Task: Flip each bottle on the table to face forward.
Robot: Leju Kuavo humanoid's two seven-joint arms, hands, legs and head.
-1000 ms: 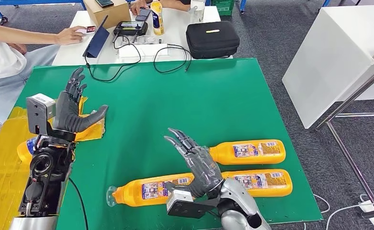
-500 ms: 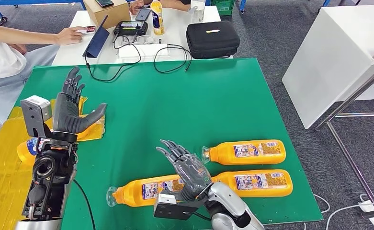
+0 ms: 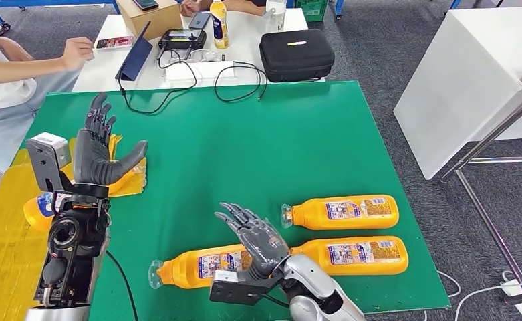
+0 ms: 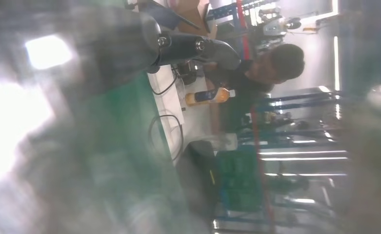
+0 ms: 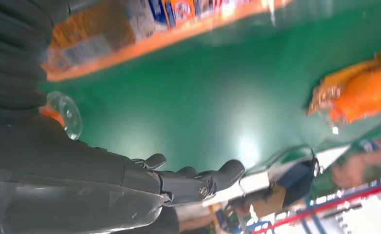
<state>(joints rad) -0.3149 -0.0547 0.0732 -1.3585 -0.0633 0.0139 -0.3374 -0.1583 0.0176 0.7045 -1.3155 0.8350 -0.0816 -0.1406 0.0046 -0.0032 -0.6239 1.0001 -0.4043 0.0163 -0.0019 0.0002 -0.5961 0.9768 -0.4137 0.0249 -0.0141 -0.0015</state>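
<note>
The right hand (image 3: 258, 237) hovers open above the near-left bottle (image 3: 201, 265); a careless grasp may roll it off the table (image 3: 298, 140). The left hand (image 3: 97, 157) is open too.

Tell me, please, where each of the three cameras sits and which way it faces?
Head view: high on the body, looking forward and down at the green table top with orange plastic bottles; both arms, left hand and right hand show.
Left wrist view: behind the left hand, blurred, facing across the table toward a person.
Right wrist view: behind the right hand, facing the table.
Shared: head and right wrist views both show the nearest lying orange bottle.
</note>
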